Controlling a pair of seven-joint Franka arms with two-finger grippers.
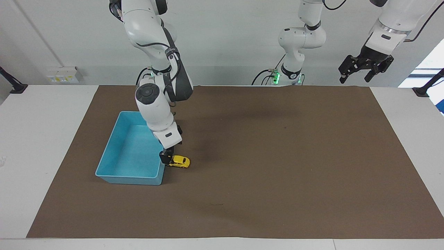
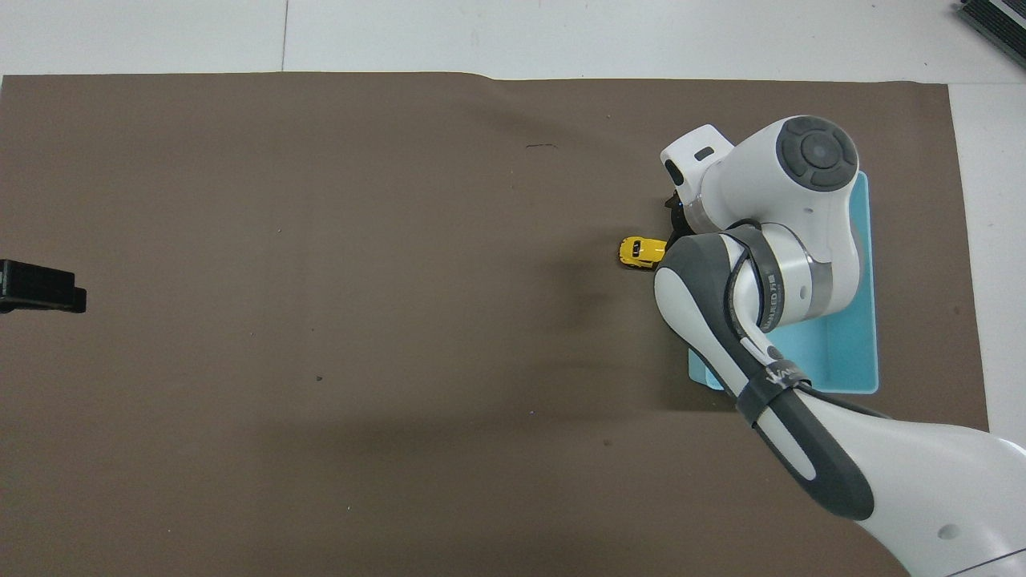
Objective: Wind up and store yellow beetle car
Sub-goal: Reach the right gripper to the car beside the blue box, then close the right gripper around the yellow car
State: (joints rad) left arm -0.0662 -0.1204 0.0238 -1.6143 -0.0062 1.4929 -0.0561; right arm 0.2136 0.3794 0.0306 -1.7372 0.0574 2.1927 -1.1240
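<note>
We see a bright yellow beetle car (image 1: 179, 161) with dark windows, a light blue bin (image 1: 118, 163), a plain brown mat (image 1: 277, 166) on a white counter (image 1: 34, 139), and white arms with grey joints and black tools.

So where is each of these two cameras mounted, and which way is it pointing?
Facing view: high across the table, looking at both robots; both arms show, right end effector coming down over the yellow beetle car.
Overhead view: above the robots' end, looking steeply down; right arm, left end effector.
Shared: car, blue bin, brown mat.
</note>
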